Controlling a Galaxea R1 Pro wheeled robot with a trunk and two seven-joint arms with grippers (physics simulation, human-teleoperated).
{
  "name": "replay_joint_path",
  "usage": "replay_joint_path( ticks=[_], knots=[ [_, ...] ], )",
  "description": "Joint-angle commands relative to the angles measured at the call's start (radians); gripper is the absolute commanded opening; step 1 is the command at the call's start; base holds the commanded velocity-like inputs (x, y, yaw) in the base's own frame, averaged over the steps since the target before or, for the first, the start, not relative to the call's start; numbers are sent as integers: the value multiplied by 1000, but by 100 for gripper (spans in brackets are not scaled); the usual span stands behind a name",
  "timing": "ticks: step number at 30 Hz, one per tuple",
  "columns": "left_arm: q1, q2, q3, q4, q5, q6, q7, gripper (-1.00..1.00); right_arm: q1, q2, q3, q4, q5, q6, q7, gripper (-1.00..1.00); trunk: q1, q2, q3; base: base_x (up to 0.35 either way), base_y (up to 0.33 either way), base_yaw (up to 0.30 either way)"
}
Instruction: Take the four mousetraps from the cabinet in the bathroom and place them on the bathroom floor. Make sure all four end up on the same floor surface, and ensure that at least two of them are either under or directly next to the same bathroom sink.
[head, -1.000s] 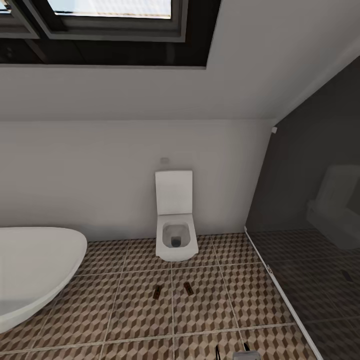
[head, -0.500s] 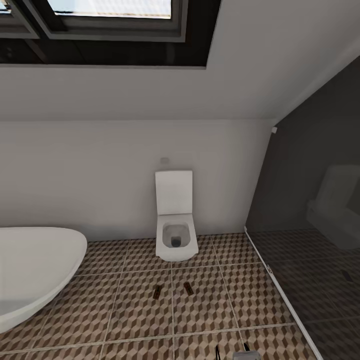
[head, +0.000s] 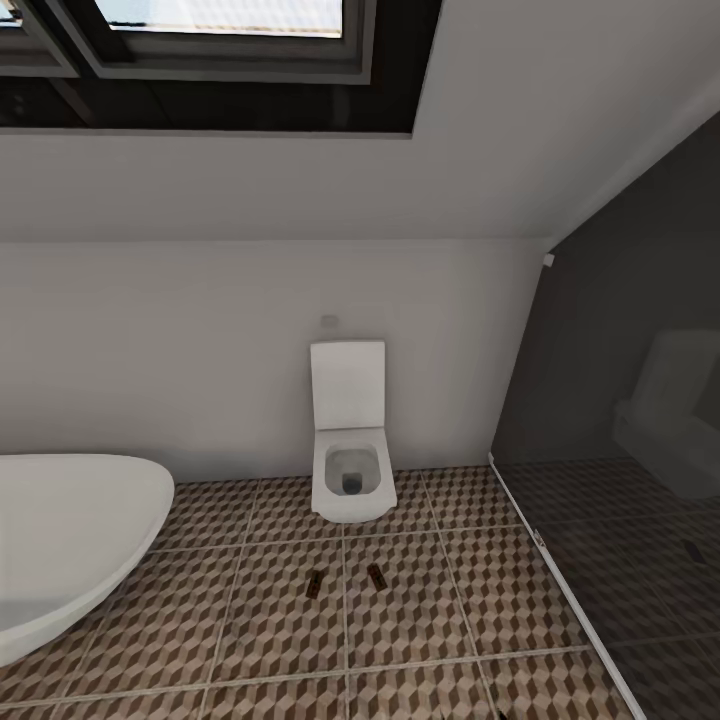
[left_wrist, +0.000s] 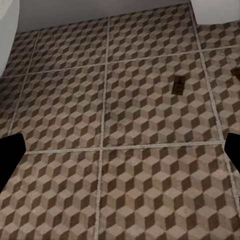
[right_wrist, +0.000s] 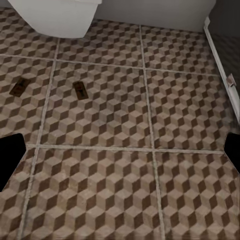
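Head view: two small flat brown wooden mousetraps (head: 314, 585) (head: 376, 576) lie side by side on the cube-patterned brown, beige and white tiled bathroom floor (head: 420, 610), just before a white wall-hung toilet (head: 349, 470); a white oval bathtub (head: 70, 530) sits well apart. Both wrist cameras show dark fingers (left_wrist: 10, 160) (right_wrist: 9, 157) spread wide, holding nothing, mousetraps (left_wrist: 178, 85) (right_wrist: 80, 90) (right_wrist: 18, 87) lying well beyond the fingertips.

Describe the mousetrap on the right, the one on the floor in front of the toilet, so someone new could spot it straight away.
Find the white toilet against the back wall. On the cube-patterned floor in front of it lie two small brown boards. The right mousetrap lies just right of the grout line running toward the toilet; the other mousetrap lies left of that line.
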Motion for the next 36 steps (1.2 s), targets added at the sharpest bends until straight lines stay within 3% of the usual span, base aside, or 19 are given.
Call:
replay_joint_path(
  ticks=[1,36],
  knots=[
    [-2,0,-9,4,6,-5,2,100,-1,0,9,9,-2,-1,-8,100,1,-2,-2,0,0,0],
    [-2,3,-9,4,6,-5,2,100,-1,-2,9,41,-3,-1,-6,100,1,-2,-2,0,0,0]
  ],
)
